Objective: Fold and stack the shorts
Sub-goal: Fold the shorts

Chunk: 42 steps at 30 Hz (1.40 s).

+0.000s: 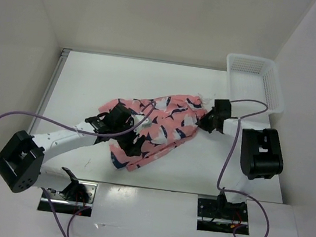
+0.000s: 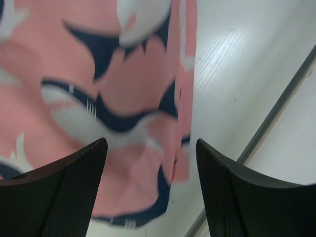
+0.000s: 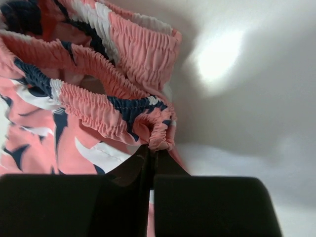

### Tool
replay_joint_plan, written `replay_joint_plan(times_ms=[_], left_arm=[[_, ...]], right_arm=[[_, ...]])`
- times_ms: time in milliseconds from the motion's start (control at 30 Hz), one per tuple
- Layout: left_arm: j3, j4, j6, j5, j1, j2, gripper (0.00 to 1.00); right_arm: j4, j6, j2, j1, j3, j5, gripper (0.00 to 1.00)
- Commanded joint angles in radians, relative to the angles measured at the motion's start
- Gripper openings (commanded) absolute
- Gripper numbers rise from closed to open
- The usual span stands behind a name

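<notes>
Soft, limp salmon-pink shark-printed fabric shorts (image 1: 166, 122): right gripper (image 3: 152, 153) pinching gathered waistband (image 3: 123, 106), probably the firmest hold; left gripper (image 2: 150, 148) spread over hem (image 2: 163, 200).

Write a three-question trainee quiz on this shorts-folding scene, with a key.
1. True or false: the left pincer is shut on the shorts.
2. Which part of the shorts does the right pincer pinch? A) the gathered waistband B) a leg hem C) nothing
3. Fill in: the white basket stands at the far ____ corner of the table.
Key: 1 false, it is open; 2 A; 3 right.
</notes>
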Motion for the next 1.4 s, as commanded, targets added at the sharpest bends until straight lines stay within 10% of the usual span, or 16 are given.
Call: replay_joint_plan(times_ms=[0, 133, 233, 333, 500, 700, 1367], left_arm=[[0.088, -0.044, 0.004, -0.057, 0.030, -0.034, 0.80], [0.151, -0.091, 0.004, -0.083, 0.096, -0.053, 0.80], [0.165, -0.091, 0.004, -0.072, 0.159, -0.063, 0.80], [0.174, -0.104, 0.004, -0.072, 0.212, -0.101, 0.80], [0.142, -0.082, 0.004, -0.072, 0.302, -0.153, 0.80], [0.142, -0.082, 0.004, -0.063, 0.357, -0.205, 0.80], [0.140, -0.096, 0.004, -0.017, 0.396, -0.225, 0.80]], right_arm=[[-0.014, 0.153, -0.105, 0.238, -0.072, 0.051, 0.00], [-0.045, 0.414, -0.147, 0.553, -0.071, 0.146, 0.07], [-0.065, 0.448, -0.147, 0.673, -0.016, 0.173, 0.75], [-0.180, 0.393, -0.208, 0.684, 0.014, 0.259, 0.98], [-0.214, 0.131, -0.381, 0.629, 0.009, 0.298, 1.00], [-0.280, -0.248, -0.129, 0.564, 0.268, 0.007, 1.00], [-0.097, -0.373, 0.156, 0.597, 0.285, -0.153, 0.94]])
